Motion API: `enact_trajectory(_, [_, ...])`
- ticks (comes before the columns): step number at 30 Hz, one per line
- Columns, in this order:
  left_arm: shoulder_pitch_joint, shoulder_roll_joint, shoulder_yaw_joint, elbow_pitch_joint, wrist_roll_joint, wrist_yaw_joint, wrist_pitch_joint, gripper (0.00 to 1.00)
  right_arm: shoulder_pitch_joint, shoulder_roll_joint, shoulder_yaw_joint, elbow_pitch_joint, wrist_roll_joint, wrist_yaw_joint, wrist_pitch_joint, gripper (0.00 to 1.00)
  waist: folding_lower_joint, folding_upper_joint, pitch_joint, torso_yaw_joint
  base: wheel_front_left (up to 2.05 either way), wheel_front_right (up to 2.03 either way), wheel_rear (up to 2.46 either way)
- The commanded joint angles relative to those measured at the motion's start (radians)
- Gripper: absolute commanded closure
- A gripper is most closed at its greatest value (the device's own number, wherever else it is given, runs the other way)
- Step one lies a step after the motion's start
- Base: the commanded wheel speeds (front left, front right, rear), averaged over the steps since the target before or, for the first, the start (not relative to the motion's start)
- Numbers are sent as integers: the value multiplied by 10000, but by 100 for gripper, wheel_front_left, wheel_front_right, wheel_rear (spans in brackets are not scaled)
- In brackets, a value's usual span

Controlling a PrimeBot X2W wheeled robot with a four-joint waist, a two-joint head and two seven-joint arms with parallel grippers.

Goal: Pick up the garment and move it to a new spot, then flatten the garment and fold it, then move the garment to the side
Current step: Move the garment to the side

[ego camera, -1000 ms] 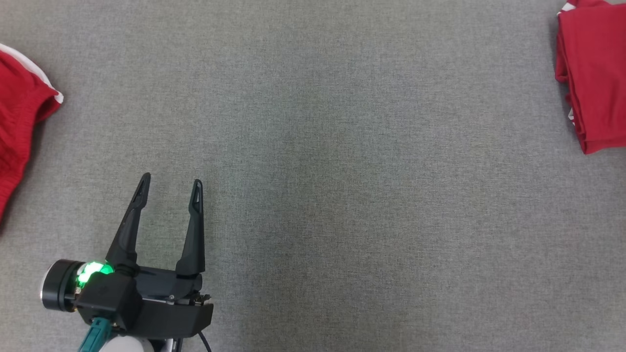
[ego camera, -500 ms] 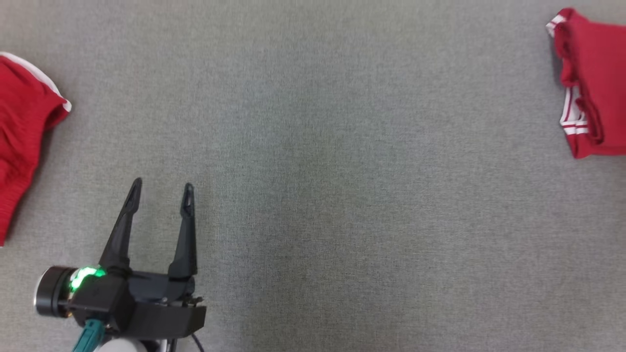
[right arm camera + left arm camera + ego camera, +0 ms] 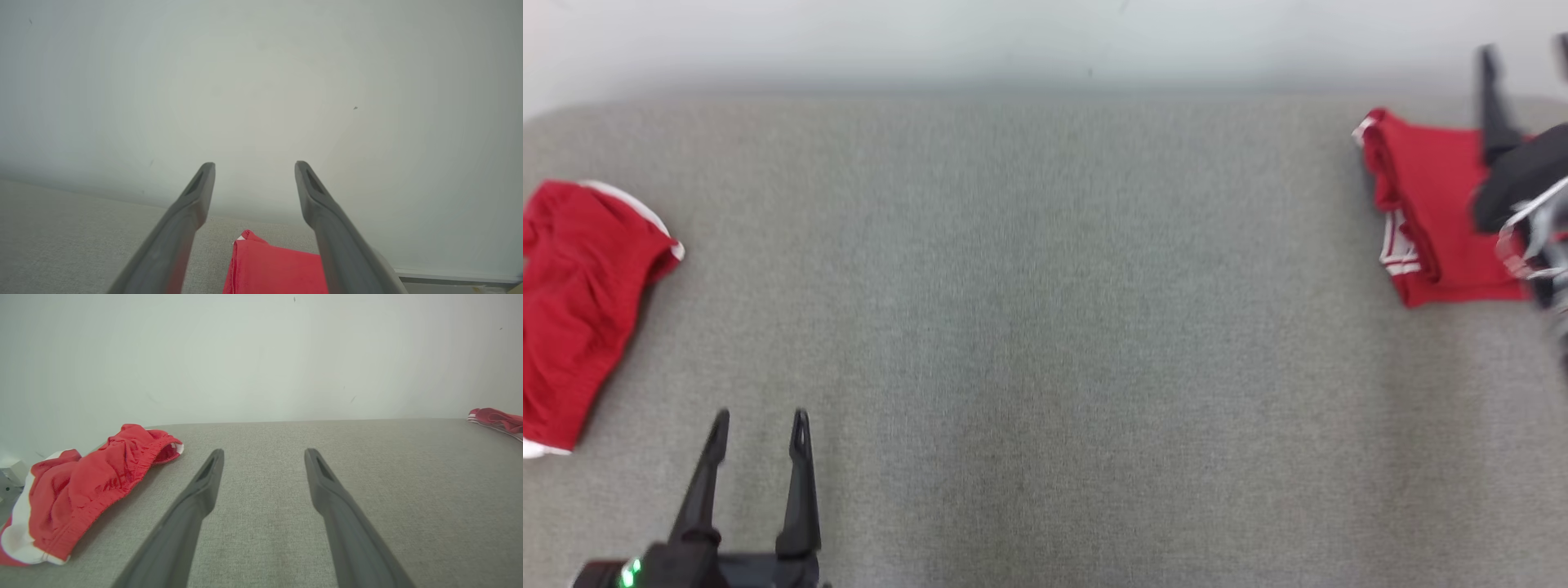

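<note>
Folded garment [image 3: 1437, 220] below parted right fingers [image 3: 192, 212]

Grey woven fabric surface [image 3: 1045, 327], plain pale wall [image 3: 1013, 41] behind its far edge, soft even light

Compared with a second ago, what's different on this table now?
The camera tilted up, so the wall now shows. The right hand has come into the head view over the folded red garment, fingers apart, holding nothing. The left hand stays open, and the crumpled red garment lies where it was.
</note>
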Motion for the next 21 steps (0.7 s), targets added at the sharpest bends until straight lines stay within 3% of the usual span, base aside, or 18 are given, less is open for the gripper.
enact_trajectory(1, [364,-50,85,50,35,70,-31,0,970,371,-632,-943,-341,5,-43,0,3,0,-794,-87,0,0,0])
enact_trajectory(11, [999,-77,251,112,153,84,-31,0,5964,2579,-3176,-6049,-1924,5,-46,0,3,0,-1560,136,0,0,0])
enact_trajectory(21, [1399,-91,157,186,310,128,-31,0,9249,3995,-4027,-8364,-2534,5,-49,0,3,0,-2153,228,0,0,0])
